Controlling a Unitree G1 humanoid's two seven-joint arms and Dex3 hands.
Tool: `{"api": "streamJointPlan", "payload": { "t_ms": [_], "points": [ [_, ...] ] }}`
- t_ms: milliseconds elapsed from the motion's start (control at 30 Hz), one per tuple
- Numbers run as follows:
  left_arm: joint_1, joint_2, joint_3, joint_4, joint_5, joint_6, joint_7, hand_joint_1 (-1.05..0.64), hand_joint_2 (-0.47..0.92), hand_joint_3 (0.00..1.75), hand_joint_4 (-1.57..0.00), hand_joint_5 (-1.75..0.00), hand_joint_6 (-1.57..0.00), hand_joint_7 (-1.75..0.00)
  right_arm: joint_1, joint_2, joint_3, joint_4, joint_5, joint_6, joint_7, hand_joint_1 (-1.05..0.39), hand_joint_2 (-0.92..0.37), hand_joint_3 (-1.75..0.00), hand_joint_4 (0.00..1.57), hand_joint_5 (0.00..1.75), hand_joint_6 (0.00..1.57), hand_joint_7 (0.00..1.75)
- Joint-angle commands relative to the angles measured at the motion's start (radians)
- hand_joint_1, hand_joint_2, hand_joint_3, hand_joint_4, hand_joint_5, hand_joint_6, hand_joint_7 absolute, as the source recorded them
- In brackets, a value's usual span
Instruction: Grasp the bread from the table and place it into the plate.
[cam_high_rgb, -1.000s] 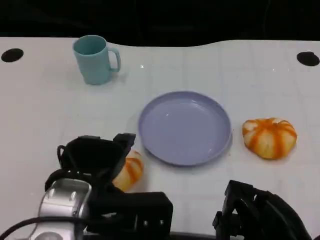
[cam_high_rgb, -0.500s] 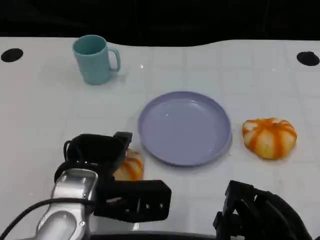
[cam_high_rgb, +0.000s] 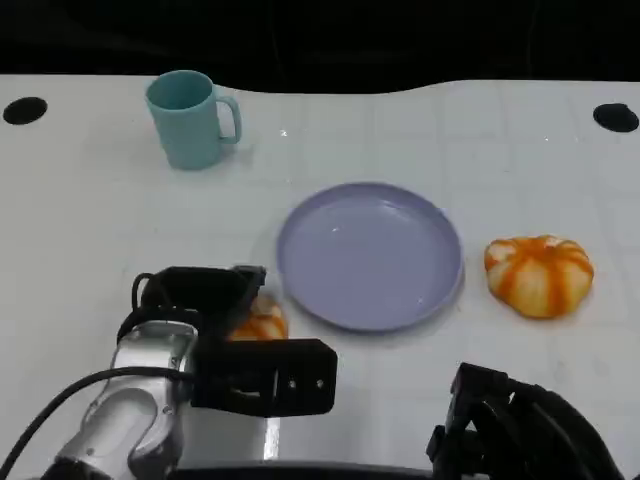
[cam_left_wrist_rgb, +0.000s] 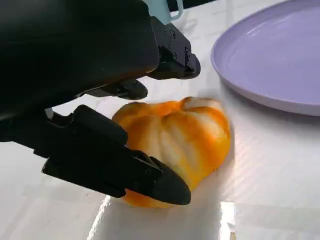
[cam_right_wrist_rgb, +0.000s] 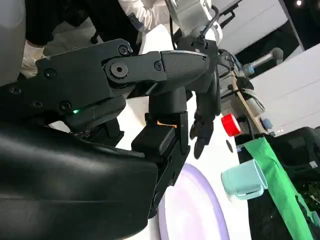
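Observation:
One orange-and-white striped bread (cam_high_rgb: 262, 322) lies on the white table just left of the lavender plate (cam_high_rgb: 370, 255). My left hand (cam_high_rgb: 195, 300) is lowered over it and hides most of it in the head view. In the left wrist view the left hand (cam_left_wrist_rgb: 85, 65) has its fingers (cam_left_wrist_rgb: 125, 170) spread on both sides of the bread (cam_left_wrist_rgb: 175, 145), which sits on the table beside the plate (cam_left_wrist_rgb: 280, 55). A second striped bread (cam_high_rgb: 538, 275) lies right of the plate. My right hand (cam_high_rgb: 510, 430) stays low at the near right, holding nothing.
A teal cup (cam_high_rgb: 188, 118) stands at the far left of the table. The right wrist view shows my right hand (cam_right_wrist_rgb: 165, 90), the cup (cam_right_wrist_rgb: 244, 181), and my left hand (cam_right_wrist_rgb: 30, 55) over the table.
My left hand has moved forward and down over the near bread, covering more of it. The right hand, plate, cup and second bread are unchanged.

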Motion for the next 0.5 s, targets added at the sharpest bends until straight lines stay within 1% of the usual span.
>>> {"api": "streamJointPlan", "payload": {
  "t_ms": [33, 233, 400, 433, 467, 500],
  "points": [
    [-0.016, 0.025, -0.022, 0.039, -0.031, 0.011, -0.057, -0.67, 0.84, 0.0, -0.36, -0.05, -0.23, -0.01, 0.005, -0.015, -0.006, -0.014, -0.002, -0.008, 0.002, -0.72, -0.92, -0.25, 0.86, 1.61, 0.75, 1.43],
    [-0.028, 0.031, -0.039, 0.055, -0.058, 0.024, -0.086, -0.64, 0.83, 0.0, -0.39, -0.06, -0.25, -0.01, 0.005, -0.015, -0.008, -0.014, 0.002, -0.006, 0.004, -0.72, -0.92, -0.26, 0.86, 1.61, 0.76, 1.42],
    [-0.023, 0.032, -0.046, 0.067, -0.067, 0.026, -0.049, -0.59, 0.82, 0.0, -0.42, -0.06, -0.28, -0.01, 0.005, -0.016, -0.009, -0.016, 0.003, -0.003, 0.004, -0.72, -0.92, -0.25, 0.86, 1.6, 0.76, 1.42],
    [-0.02, 0.031, -0.05, 0.071, -0.059, 0.026, -0.025, -0.56, 0.82, 0.0, -0.43, -0.06, -0.29, -0.02, 0.006, -0.017, -0.008, -0.018, 0.001, -0.004, 0.003, -0.72, -0.92, -0.25, 0.86, 1.6, 0.76, 1.42],
    [-0.017, 0.031, -0.056, 0.078, -0.05, 0.028, 0.003, -0.5, 0.81, 0.0, -0.46, -0.07, -0.32, -0.02, 0.006, -0.017, -0.008, -0.019, 0.002, -0.002, 0.002, -0.72, -0.92, -0.25, 0.86, 1.6, 0.75, 1.42],
    [-0.014, 0.031, -0.062, 0.085, -0.042, 0.026, 0.033, -0.39, 0.81, 0.0, -0.51, -0.1, -0.35, -0.03, 0.006, -0.016, -0.008, -0.02, 0.002, -0.001, 0.001, -0.72, -0.92, -0.25, 0.86, 1.6, 0.75, 1.42]
  ]
}}
